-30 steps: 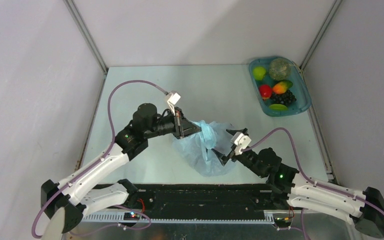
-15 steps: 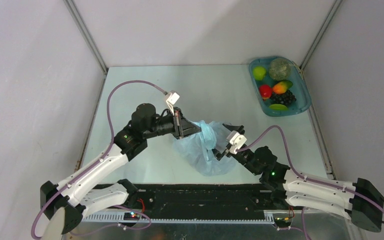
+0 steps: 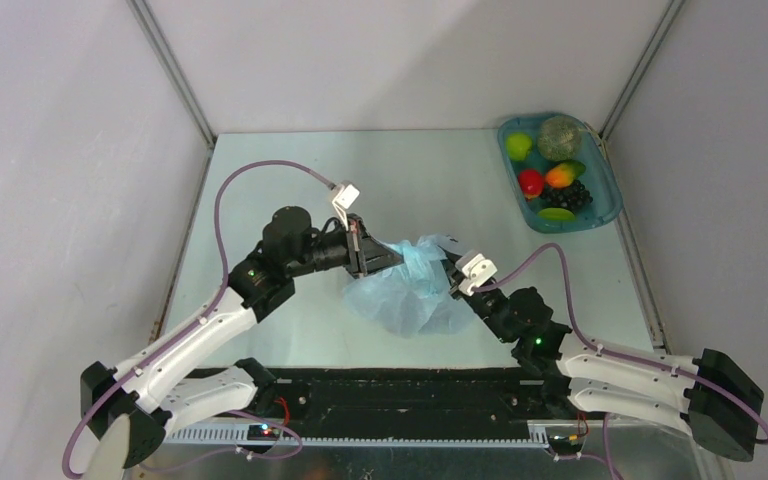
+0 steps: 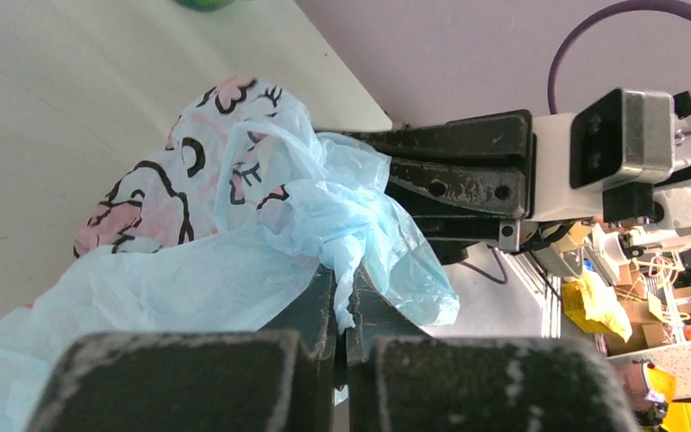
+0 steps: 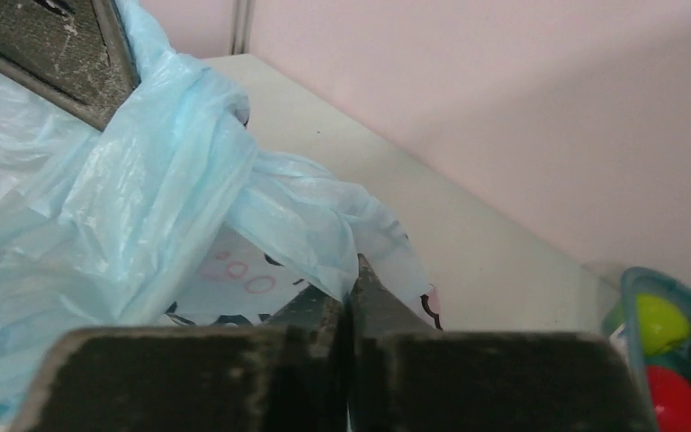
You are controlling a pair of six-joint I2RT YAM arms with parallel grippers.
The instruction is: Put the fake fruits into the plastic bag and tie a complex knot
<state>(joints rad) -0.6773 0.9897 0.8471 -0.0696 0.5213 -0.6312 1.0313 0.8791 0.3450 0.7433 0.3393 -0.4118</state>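
The light-blue plastic bag point(image 3: 412, 292) lies crumpled mid-table between both arms. My left gripper point(image 3: 388, 257) is shut on one thin twisted strip of the bag's film point(image 4: 345, 281). From the other side, my right gripper point(image 3: 447, 270) is shut on another fold of film point(image 5: 324, 236). Between the grippers the two strips wrap round each other in a loose bunch point(image 5: 220, 157); whether it is a knot I cannot tell. The fake fruits, among them a lime green one point(image 3: 519, 146), a red one point(image 3: 531, 183) and dark grapes point(image 3: 570, 196), lie in the teal tray point(image 3: 608, 190).
The teal tray sits at the far right corner beside the enclosure wall. Purple cables loop over both arms. A black rail point(image 3: 400, 395) runs along the near edge, between the arm bases.
My right gripper moved forward to the bag and shut on its film; it was open before. The bag bunched up slightly. The left arm stayed still.
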